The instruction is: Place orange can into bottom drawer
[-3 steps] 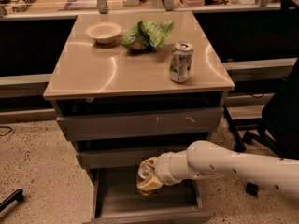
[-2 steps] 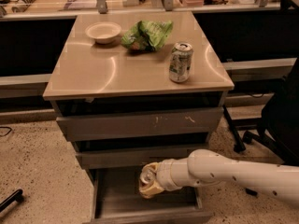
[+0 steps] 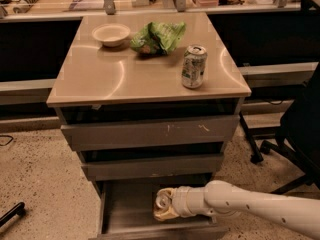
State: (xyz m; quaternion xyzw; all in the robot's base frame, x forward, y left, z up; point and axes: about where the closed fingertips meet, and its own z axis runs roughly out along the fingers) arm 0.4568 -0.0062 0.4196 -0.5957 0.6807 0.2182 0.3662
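The orange can (image 3: pixel 162 202) shows its silver top and pull tab inside the open bottom drawer (image 3: pixel 122 211), near the drawer's middle. My gripper (image 3: pixel 166 208) reaches in from the right on a white arm and is shut on the can, holding it low in the drawer near the floor. The can's label is mostly hidden by the fingers. The drawer is pulled out, with a bare grey interior.
On the tan cabinet top (image 3: pixel 100 76) stand a silver-and-green can (image 3: pixel 193 66), a white bowl (image 3: pixel 110 34) and a green chip bag (image 3: pixel 157 36). Two shallower drawers (image 3: pixel 150 133) sit above the open one. A black office chair (image 3: pixel 295 134) stands at right.
My gripper and the orange can have moved lower and deeper into the bottom drawer. Nothing on the cabinet top has moved.
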